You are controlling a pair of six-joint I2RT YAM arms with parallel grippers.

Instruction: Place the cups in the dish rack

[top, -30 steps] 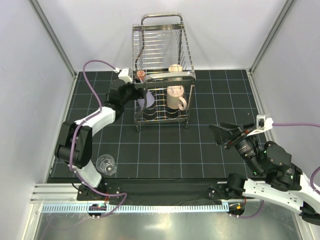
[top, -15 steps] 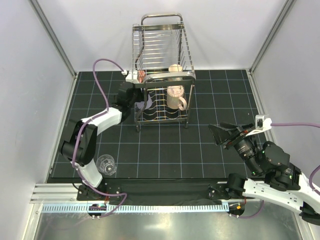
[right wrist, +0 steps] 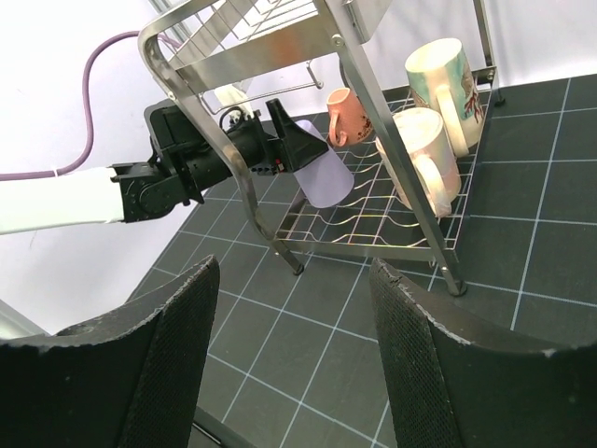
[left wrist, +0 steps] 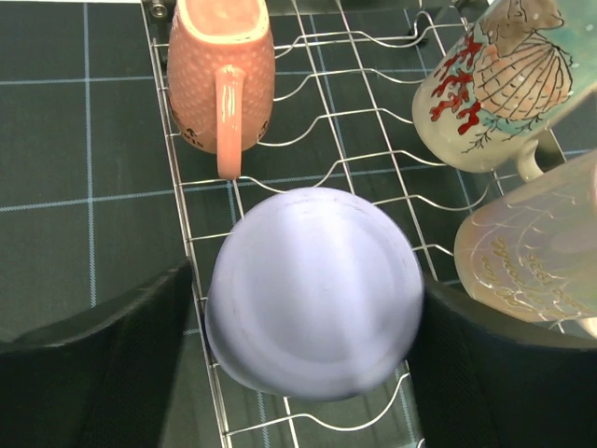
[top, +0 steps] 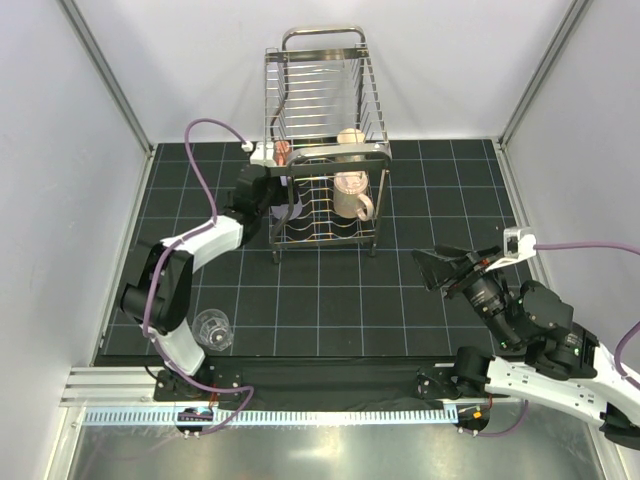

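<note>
1. Left gripper point(left wrist: 306, 280): jaws wide, with the lavender tumbler point(left wrist: 312, 299) between the fingers and its closed end towards the wrist camera. A sliver of rack wire shows between the tumbler and one finger, so it is not clamped; the other finger meets the tumbler's edge.
2. The tumbler sits over the lower wire floor of the dish rack point(top: 318, 100), at the side nearest this gripper. Its outline is blurred, and I cannot tell whether it rests on the wires.
3. Pink mug point(left wrist: 221, 65): beyond the fingertips, off to one side, on the same wire floor.
4. Two cream patterned mugs point(left wrist: 494, 84) point(left wrist: 541, 252): off to the other side.
5. Clear glass point(top: 212, 328): on the desk point(top: 330, 290), well behind the left gripper, near its arm's base.
6. Right gripper point(right wrist: 291, 271): jaws wide apart, nothing between them, above the desk; the rack lies ahead, well apart.
</note>
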